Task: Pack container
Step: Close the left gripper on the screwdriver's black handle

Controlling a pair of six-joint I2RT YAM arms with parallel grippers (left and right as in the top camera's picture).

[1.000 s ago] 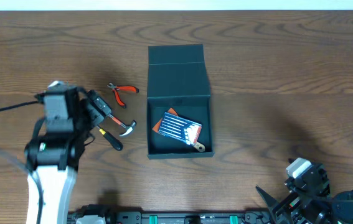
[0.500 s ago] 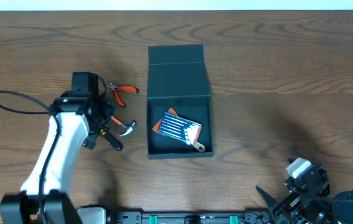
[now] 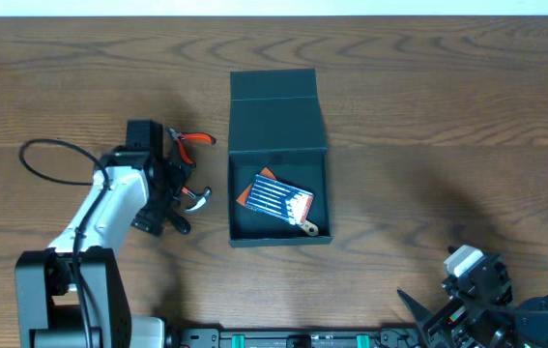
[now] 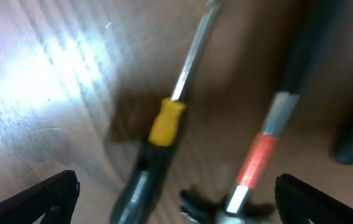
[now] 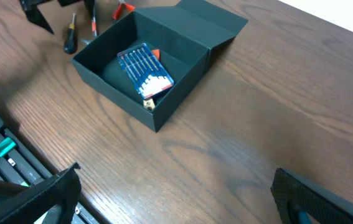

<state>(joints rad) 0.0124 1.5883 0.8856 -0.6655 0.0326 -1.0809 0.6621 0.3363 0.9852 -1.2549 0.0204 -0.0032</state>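
Note:
The dark teal-black container (image 3: 245,228) sits open at the table's middle, its flap lid (image 3: 274,101) laid back. It also shows in the right wrist view (image 5: 182,99). Inside lies a blue and orange tool pack (image 3: 274,200), seen too in the right wrist view (image 5: 144,68). My left gripper (image 3: 172,193) is open, low over a small hammer (image 4: 251,174) and a screwdriver with a yellow collar (image 4: 160,134), both lying between its fingers on the table. Red-handled pliers (image 3: 192,145) lie just beyond. My right gripper (image 5: 176,199) is open and empty at the near right.
The hammer's head (image 3: 199,198) lies a short way left of the container's left wall. A black cable (image 3: 46,155) loops behind the left arm. A rail with green clips (image 3: 283,338) runs along the table's front edge.
My left arm has swung right and down over the hammer and screwdriver. The tools, the container and the right arm have not moved.

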